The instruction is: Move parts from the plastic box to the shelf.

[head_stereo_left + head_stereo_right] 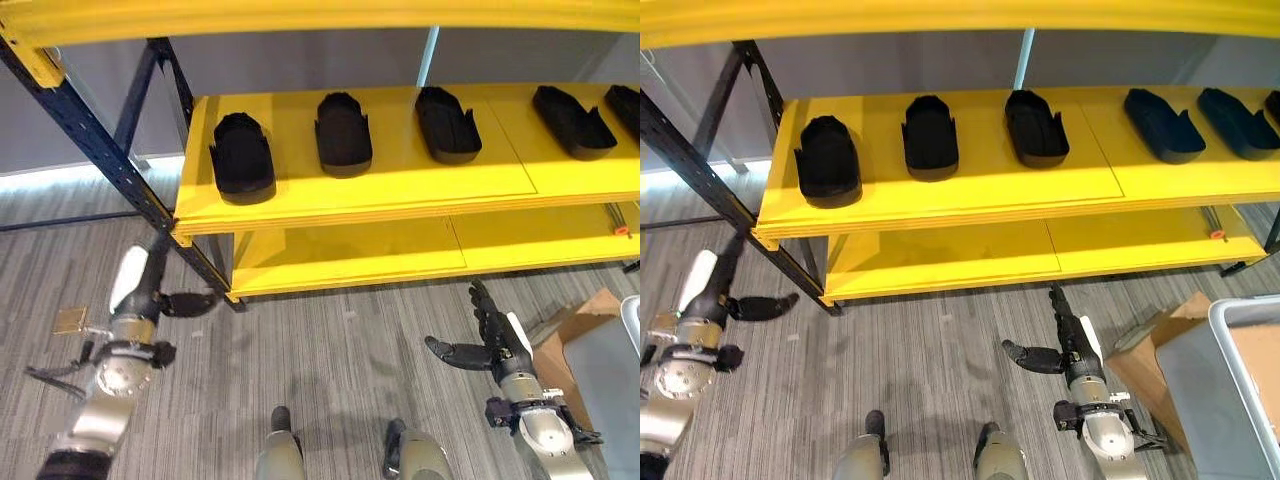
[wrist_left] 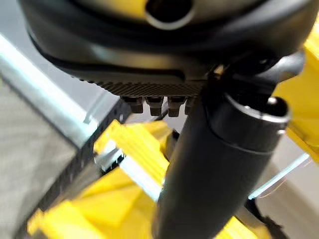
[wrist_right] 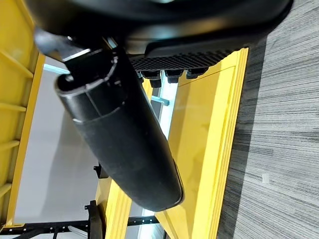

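Widest of all, a yellow shelf (image 1: 400, 185) on a dark blue frame (image 1: 120, 160), spanning the far side of the scene, with a second yellow board (image 1: 350, 255) lower down beneath it and a yellow beam (image 1: 300, 15) across the top. In front, grey striped carpet floor (image 1: 330, 350), open between the rack and both arms. Far right on the floor, a brown cardboard piece (image 1: 1155, 355) and, touching it on the right, the grey plastic box (image 1: 1230, 375), seen only in part, contents impossible to tell. On the upper shelf board, black parts lying in a row, well apart from one another: six counted in the right eye view, the first (image 1: 828, 160) nearest the rack's left post, then a second (image 1: 930, 137), a third (image 1: 1036, 127), a fourth (image 1: 1162, 125), a fifth (image 1: 1237, 122) and the edge of a sixth (image 1: 1274, 105) cut by the picture's border. At lower left, the left robot hand (image 1: 160, 300), empty, fingers straight and pointing toward the rack's post, thumb out to the side, close to the frame's foot. At lower right, the right robot hand (image 1: 490, 335), also empty, fingers straight and pointing at the lower board, thumb spread leftward, over bare carpet just beside the cardboard. Smallest, a small tan square (image 1: 70, 320) on the floor beside the left arm.
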